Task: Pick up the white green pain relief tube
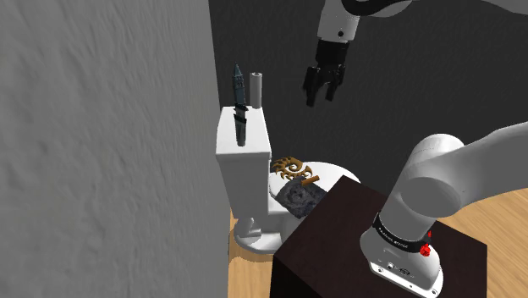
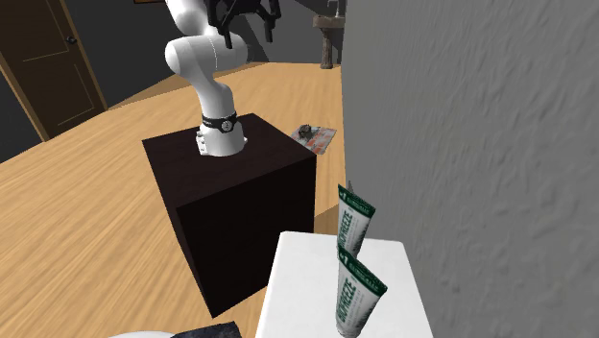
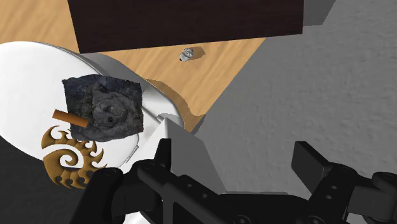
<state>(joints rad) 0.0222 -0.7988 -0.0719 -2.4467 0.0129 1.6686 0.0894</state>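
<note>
Tube, white with green print (image 2: 356,296), stands upright on the white toilet tank lid (image 2: 307,288), close against the grey wall (image 2: 480,144). A second tube (image 2: 354,217) of the same look stands just beyond it, toward the stand (image 2: 230,202). Which of the two the task means cannot be told. In the shoulder view both read as slim dark shapes seen edge-on, with a pale cylinder (image 1: 256,87) upright just to their right in that view.

Gripper (image 1: 323,93) hangs high in the air, pointing down, to the shoulder view's right of the tank and well apart from both tubes. Fingers stand apart with nothing between them; the wrist view shows the same gap (image 3: 236,156).

Below the gripper is the white toilet seat cover (image 3: 25,76). On it lie a dark grey square piece with a mottled pattern (image 3: 105,108), a small orange-brown stick (image 3: 69,119) at that piece's edge, and a brown spiral ornament (image 3: 67,156) just beside it.

Wooden floor (image 3: 210,70) runs between toilet and dark stand; a small grey object (image 3: 186,55) lies there, near the stand's base.
</note>
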